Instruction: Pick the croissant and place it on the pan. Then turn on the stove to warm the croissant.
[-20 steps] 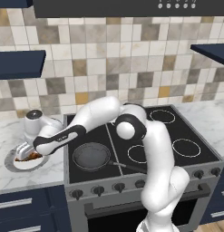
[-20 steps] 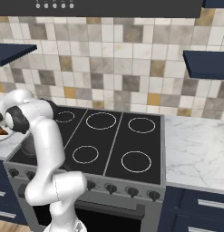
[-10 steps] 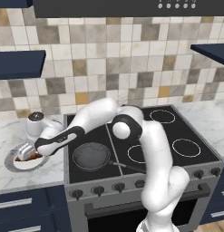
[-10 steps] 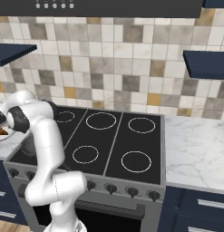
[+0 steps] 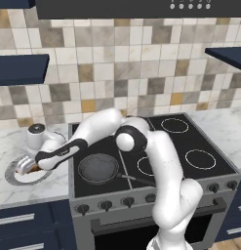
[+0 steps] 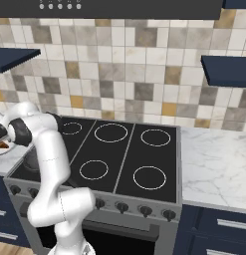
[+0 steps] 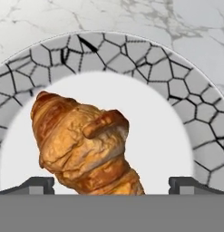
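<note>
The croissant (image 7: 86, 145), brown-orange and flaky, lies on a round white plate with a grey cracked-pattern rim (image 7: 168, 72) on the marble counter left of the stove (image 5: 190, 141). My gripper (image 7: 112, 186) is open and low over the plate, with one dark fingertip (image 7: 31, 185) on each side of the croissant's near end. In the left base view the gripper (image 5: 30, 168) reaches down onto the plate (image 5: 12, 178). The dark round pan (image 5: 97, 168) rests on the stove's front left burner, its thin black handle pointing right.
A row of dark knobs (image 5: 127, 201) runs along the stove's steel front. The white jar-like shape behind the plate is my own wrist. My outstretched arm (image 5: 92, 132) crosses above the pan. Marble counter (image 6: 214, 159) continues right of the stove.
The hand has sunk slightly lower over the plate and croissant. The jaws have stayed open.
</note>
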